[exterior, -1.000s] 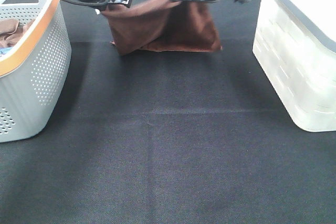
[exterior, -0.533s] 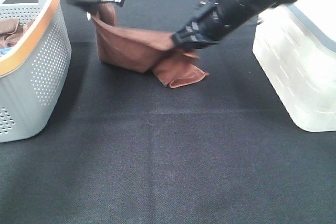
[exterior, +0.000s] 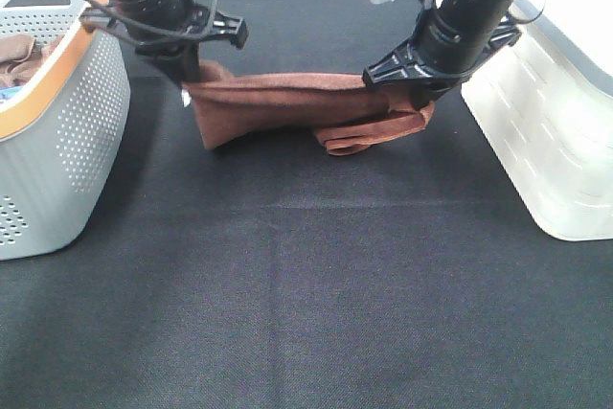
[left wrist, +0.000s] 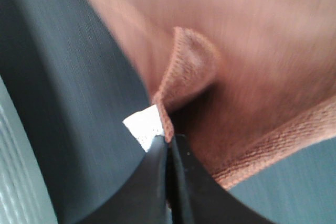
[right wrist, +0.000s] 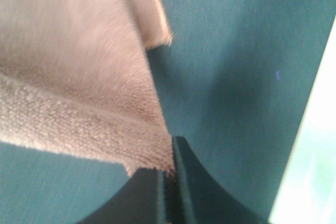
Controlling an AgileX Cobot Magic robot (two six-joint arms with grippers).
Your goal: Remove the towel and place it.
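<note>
A dark cloth-covered table (exterior: 306, 294) carries two baskets (exterior: 57, 131) (exterior: 546, 131) and the towel (exterior: 306, 112).

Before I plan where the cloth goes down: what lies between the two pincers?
In the exterior high view, only the towel spans between the left pincer and right pincer, each shut on a corner, sagging onto the dark table.

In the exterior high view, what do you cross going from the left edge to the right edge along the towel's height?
Grey perforated basket with orange rim → left claw pinching one towel corner → reddish-brown towel stretched between the claws → right claw pinching the other end → white bin.
</note>
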